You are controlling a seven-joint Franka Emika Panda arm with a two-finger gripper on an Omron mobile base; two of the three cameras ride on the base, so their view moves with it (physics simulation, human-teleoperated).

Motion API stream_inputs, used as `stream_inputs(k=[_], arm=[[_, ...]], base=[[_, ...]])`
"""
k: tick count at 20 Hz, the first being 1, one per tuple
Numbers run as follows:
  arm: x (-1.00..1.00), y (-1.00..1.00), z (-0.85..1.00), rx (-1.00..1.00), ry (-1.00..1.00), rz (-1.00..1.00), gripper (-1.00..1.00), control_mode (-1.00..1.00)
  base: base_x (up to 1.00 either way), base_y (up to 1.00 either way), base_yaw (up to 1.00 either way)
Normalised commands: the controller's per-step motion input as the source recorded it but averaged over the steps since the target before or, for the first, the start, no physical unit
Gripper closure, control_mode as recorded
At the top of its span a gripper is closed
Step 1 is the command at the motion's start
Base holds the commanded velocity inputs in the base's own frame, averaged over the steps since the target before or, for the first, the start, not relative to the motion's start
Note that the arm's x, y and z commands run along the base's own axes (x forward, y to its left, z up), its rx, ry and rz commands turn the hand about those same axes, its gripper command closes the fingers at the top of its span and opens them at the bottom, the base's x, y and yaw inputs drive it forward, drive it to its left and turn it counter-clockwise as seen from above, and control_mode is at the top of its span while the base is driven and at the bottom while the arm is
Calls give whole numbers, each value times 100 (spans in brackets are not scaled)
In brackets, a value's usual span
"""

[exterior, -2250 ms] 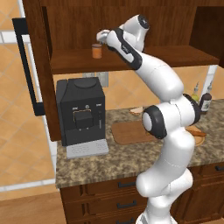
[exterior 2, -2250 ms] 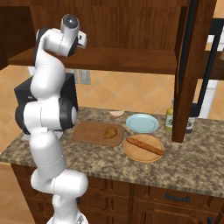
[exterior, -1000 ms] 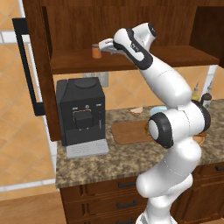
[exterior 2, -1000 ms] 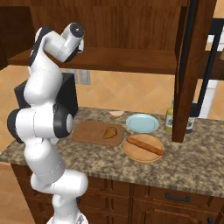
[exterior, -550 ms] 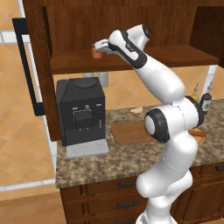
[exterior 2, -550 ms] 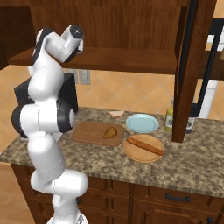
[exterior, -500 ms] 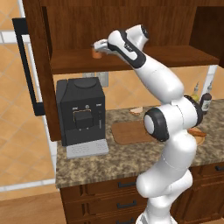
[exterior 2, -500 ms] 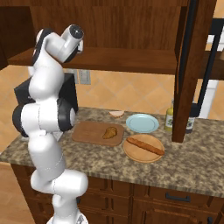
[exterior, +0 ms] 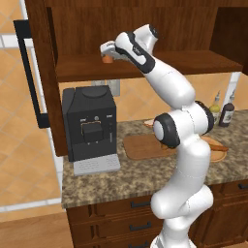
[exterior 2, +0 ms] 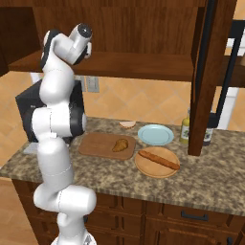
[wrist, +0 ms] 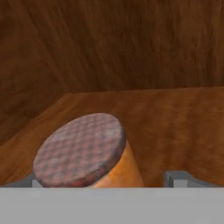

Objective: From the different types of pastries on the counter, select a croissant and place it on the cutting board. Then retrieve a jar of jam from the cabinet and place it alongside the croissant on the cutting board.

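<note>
Jar of jam [wrist: 83, 155]: on the cabinet [exterior: 145, 29] shelf, between the gripper's [exterior: 107, 50] fingertips [wrist: 179, 178].
Gripper: jaws apart either side of the jar; whether they touch it is hard to tell.
Handling: likely rigid, smooth, fairly light; breakable if dropped. Hold the orange body below the checked lid.
Croissant [exterior 2: 120, 144]: on the cutting board [exterior 2: 95, 143].
Surface: flat wooden shelf, back wall close behind.
Room: speckled counter [exterior 2: 201, 179], coffee machine [exterior: 89, 123] under the shelf.
</note>
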Motion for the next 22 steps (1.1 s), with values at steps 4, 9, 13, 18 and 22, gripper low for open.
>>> stream_inputs(k=[4, 9, 13, 18, 22], arm=[[22, 0, -7, 3, 20, 0, 100, -100], [20, 0, 0, 5, 16, 0, 100, -100], [10, 0, 6, 3, 5, 0, 100, -100], [-2, 11, 2, -9, -19, 0, 100, -100], [-12, 0, -44, -8, -22, 0, 100, -100]], base=[[0, 0, 0], [0, 0, 0], [0, 0, 0], [0, 0, 0], [0, 0, 0]])
